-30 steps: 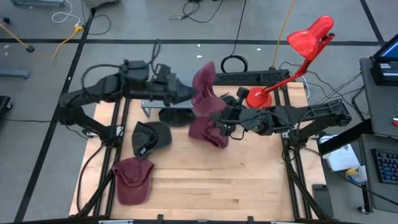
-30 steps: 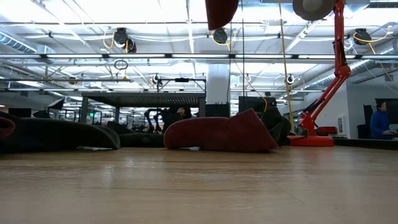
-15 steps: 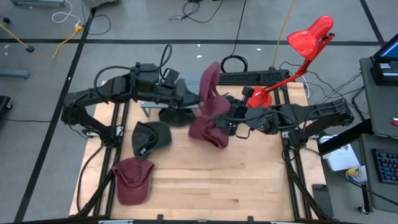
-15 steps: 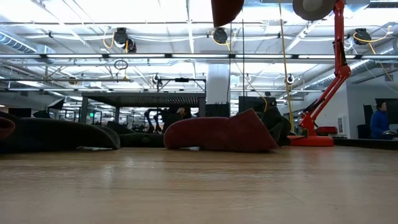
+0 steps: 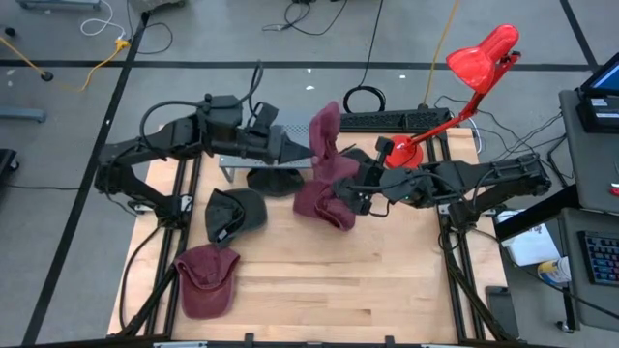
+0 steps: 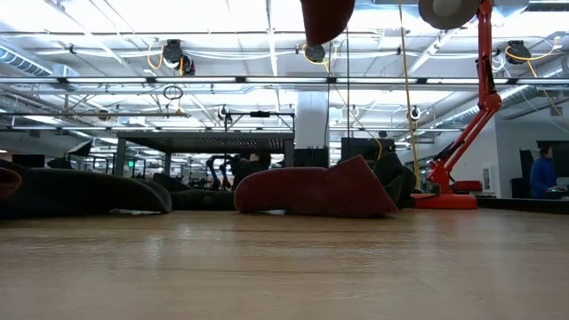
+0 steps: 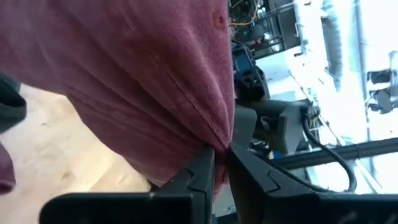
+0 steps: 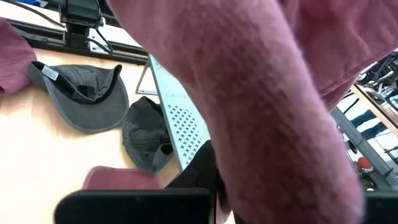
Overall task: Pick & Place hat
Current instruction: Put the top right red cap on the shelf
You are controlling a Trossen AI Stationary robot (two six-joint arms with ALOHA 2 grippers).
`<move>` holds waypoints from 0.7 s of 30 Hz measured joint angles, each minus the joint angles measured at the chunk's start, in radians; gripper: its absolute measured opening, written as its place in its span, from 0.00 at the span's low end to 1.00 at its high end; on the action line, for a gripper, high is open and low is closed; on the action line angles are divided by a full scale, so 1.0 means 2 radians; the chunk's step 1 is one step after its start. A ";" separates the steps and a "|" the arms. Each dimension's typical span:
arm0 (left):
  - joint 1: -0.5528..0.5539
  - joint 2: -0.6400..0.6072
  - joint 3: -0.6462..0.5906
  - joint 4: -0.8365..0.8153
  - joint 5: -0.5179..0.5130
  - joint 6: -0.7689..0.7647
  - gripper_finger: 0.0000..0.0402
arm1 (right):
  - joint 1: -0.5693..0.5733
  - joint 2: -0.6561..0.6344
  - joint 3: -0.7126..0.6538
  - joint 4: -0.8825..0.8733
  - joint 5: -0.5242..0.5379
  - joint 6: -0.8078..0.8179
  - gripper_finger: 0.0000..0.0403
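maroon hat (image 5: pixel 327 145) raised over table, pinched by left gripper (image 7: pixel 219 163), right gripper (image 5: pixel 360 184) clamped on it too

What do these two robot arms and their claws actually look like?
Both the left arm and the right arm are dark, jointed and chunky, with black cables looping along them. Each ends in two flat, angular black fingers, plain and unmarked.

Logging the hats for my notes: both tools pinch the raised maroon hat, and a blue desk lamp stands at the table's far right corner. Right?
One slip: the desk lamp is red, not blue, as the high view shows. The rest holds: the left tool and the right tool both pinch the raised maroon hat.
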 joint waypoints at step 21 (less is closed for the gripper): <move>0.039 -0.007 0.000 -0.068 0.023 0.050 0.01 | 0.004 -0.002 0.000 -0.011 -0.064 0.044 0.17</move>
